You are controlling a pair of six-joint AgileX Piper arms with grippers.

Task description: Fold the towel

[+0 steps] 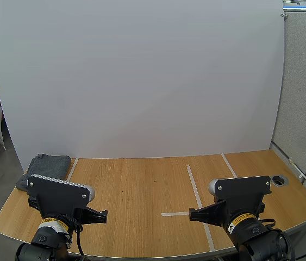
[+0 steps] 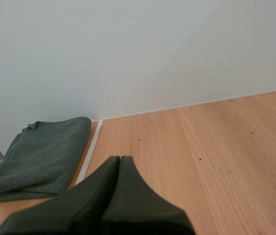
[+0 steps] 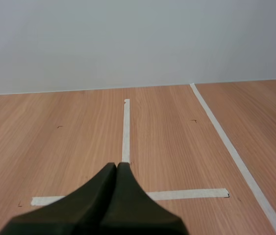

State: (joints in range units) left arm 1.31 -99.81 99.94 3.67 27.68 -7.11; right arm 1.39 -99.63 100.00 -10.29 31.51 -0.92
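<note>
A dark grey towel (image 1: 47,168) lies folded in a flat stack at the far left of the wooden table (image 1: 142,190), against the white backboard. In the left wrist view the towel (image 2: 39,152) sits beyond a white tape strip, ahead of my fingers and to the side. My left gripper (image 1: 105,216) hovers near the table's front edge, shut on nothing, its fingers (image 2: 119,159) together as one dark wedge. My right gripper (image 1: 191,216) is likewise shut and empty, its tips (image 3: 116,165) over a cross of white tape.
White tape lines (image 1: 196,190) mark the table's right half, and another strip (image 2: 91,149) runs beside the towel. A round cable hole (image 1: 279,180) sits at the far right. A white backboard (image 1: 142,81) closes off the back.
</note>
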